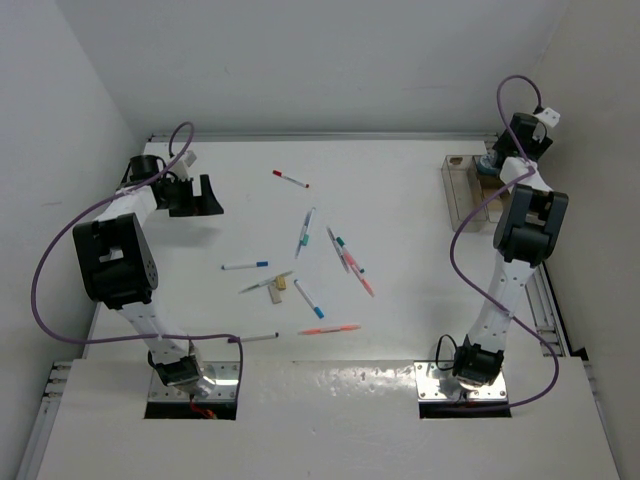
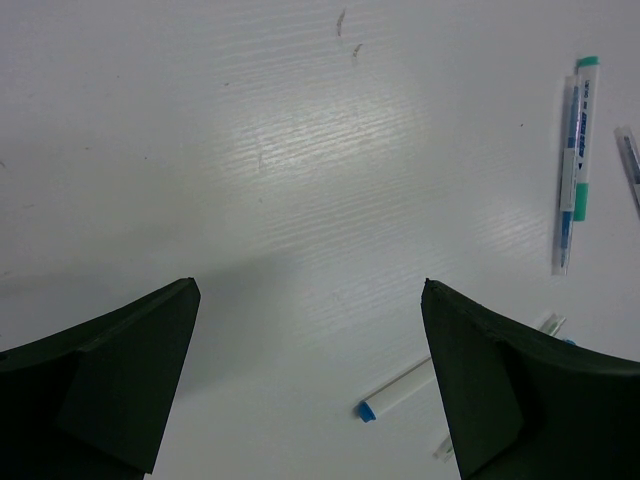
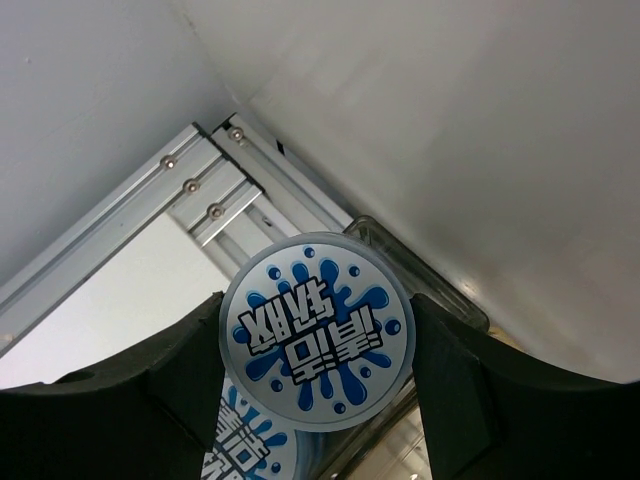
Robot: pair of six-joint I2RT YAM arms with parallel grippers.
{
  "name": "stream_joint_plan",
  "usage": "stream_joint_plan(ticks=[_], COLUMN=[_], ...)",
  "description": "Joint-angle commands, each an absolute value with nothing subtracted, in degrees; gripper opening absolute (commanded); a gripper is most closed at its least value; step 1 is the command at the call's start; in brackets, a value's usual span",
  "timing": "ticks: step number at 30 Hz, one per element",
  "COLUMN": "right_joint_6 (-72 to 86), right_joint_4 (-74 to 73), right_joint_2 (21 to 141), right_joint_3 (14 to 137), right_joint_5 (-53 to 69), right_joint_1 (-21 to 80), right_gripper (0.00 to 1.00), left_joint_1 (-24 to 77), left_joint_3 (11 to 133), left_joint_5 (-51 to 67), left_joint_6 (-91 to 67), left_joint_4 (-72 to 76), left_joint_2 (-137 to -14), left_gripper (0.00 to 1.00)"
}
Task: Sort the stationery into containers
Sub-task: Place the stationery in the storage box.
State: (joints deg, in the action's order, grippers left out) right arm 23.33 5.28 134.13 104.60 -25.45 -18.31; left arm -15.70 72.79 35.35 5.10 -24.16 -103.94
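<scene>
Top external view: the worktop [image 1: 400, 180] carries loose pens [image 1: 245, 266] around its centre, a tan block [image 1: 281, 284] among them. The containers [image 1: 455, 195] stand at 2 o'clock, right under the right arm's wrist.
Right fingers [image 3: 460, 400]: clenched on a round roll [image 3: 316, 320] with a blue splash label, one finger on each side of it.
Roll's place: held above the clear container's rim, which shows just past it to its upper right in the right wrist view; it is not yet set down.
Left fingers [image 2: 120, 390]: released and spread wide over bare worktop at 10 o'clock, grasping nothing. A teal-capped pen [image 2: 577, 150] and a blue-capped pen [image 2: 395, 392] lie near.
Risk: if let go off-centre, the roll would likely strike the rim and, being round, roll off toward the worktop's edge. The narrow box leaves little margin.
Second risk: pressing down could knock the light containers sideways.
Hidden: the arm covers much of the containers from above, so which compartment lies beneath the roll cannot be told. Print below the label may be the roll's side or another item.
</scene>
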Motion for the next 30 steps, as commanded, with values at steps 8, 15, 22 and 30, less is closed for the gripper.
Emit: stream_joint_plan(ticks=[8,15,22,30], right_joint_6=[21.36,20.30,21.71,24.87], right_joint_4=[0.70,-1.75,-5.18,-8.17], right_joint_2=[135.35,134.39,133.60,132.71], right_joint_3=[109.34,108.63,109.77,111.18], right_joint_5=[-25.21,-27.42,-24.35,-20.74], right_joint_1=[-18.81,-20.21,-21.45,-21.80], right_gripper=[0.09,0.02,0.00,0.00], left_joint_1=[-15.03,-14.94,-15.03,-15.03], left_joint_3=[75.59,75.76,75.76,75.76], left_joint_5=[36.04,36.47,37.18,37.26], left_joint_6=[6.24,6.24,5.89,5.54], left_joint_4=[-24.52,-24.17,-23.91,-23.91], left_joint_2=[-105.55,-106.44,-106.70,-106.70], left_gripper=[1.00,1.00,1.00,1.00])
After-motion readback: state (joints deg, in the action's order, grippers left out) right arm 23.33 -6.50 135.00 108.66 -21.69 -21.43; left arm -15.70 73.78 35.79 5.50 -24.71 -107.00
